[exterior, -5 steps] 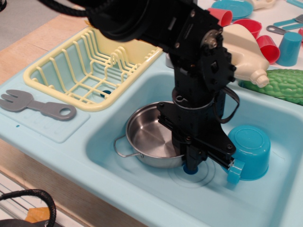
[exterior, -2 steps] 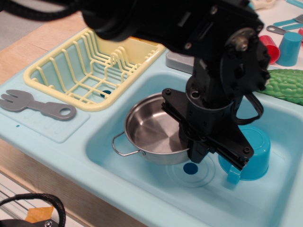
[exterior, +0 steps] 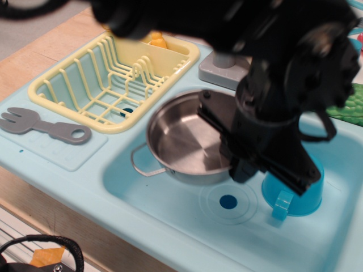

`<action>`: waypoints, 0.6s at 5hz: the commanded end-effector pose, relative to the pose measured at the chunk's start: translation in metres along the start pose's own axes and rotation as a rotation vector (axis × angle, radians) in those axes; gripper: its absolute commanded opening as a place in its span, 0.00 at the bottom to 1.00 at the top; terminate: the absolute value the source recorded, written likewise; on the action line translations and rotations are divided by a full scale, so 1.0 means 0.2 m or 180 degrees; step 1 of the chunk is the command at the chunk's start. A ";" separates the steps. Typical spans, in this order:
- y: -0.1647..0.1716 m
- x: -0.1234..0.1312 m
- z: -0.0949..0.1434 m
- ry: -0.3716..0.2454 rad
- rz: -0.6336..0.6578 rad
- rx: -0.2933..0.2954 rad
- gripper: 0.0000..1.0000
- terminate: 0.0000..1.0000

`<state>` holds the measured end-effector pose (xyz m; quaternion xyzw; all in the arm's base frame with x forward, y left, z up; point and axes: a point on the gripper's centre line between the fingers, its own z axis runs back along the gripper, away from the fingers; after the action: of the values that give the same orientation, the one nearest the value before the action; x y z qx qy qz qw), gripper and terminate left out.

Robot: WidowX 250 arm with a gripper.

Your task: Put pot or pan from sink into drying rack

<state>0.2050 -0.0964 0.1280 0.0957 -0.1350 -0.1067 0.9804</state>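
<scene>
The shiny steel pot (exterior: 178,141) hangs tilted above the light-blue sink (exterior: 170,226), its wire loop handle (exterior: 142,167) pointing front left. My black gripper (exterior: 229,150) is shut on the pot's right rim and holds it clear of the sink floor; the drain hole (exterior: 228,201) shows below it. The pale yellow drying rack (exterior: 108,79) stands to the back left of the sink, apart from the pot. My arm is blurred and hides the pot's far right side.
A blue plastic cup (exterior: 295,190) lies in the sink right of the gripper. A grey toy fork (exterior: 45,127) lies on the sink's left ledge. A grey faucet base (exterior: 218,68) stands behind the sink. A green toy (exterior: 349,107) lies at the right edge.
The gripper has risen and shifted back and right with the pot in it. The pot has lifted off the sink floor, uncovering the drain hole. The cup has not moved.
</scene>
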 end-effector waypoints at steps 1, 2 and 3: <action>0.17 0.08 0.13 0.0014 0.0051 0.0044 0.00 0.00; 0.31 0.07 0.14 0.0021 0.0083 0.0050 0.00 0.00; 0.44 0.04 0.12 0.0003 0.0161 -0.0005 0.00 0.00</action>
<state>0.2240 -0.0009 0.1630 0.0776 -0.1188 -0.0944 0.9854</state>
